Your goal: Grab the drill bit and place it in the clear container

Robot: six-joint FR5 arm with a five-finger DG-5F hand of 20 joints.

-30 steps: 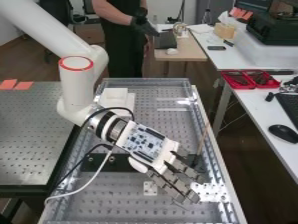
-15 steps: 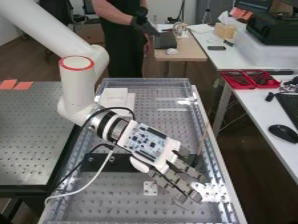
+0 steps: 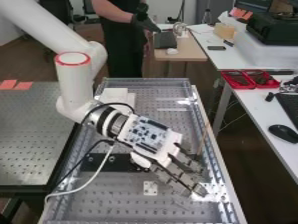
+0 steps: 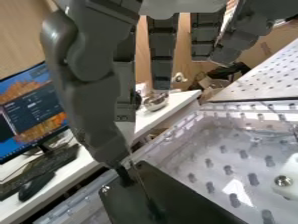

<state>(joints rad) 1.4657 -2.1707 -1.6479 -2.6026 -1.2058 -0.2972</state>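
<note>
Notes of orange paper lie at the far edge of the perforated metal table on the left. Next, the white arm comes in from the upper left, slanting down over the bench. A white block sits inside the clear-walled container, towards its far end, and nearer, a black plate lies across the perforated floor. A black cable and a white cable loop down beside the arm. Then comes the hand, with a circuit board on its back; it is nearly closed, its fingers stretched out. Near them, a small white bracket is fixed to the floor. To the right of the circuit board a thin, slightly leaning rod rises; it may be the drill bit, though I cannot be sure. In the wrist view its dark lower end is over the black plate, and one long digit reaches down just beside it; whether they touch, I cannot tell. Farther right, on the white desk, are the red trays and the black mouse.
</note>
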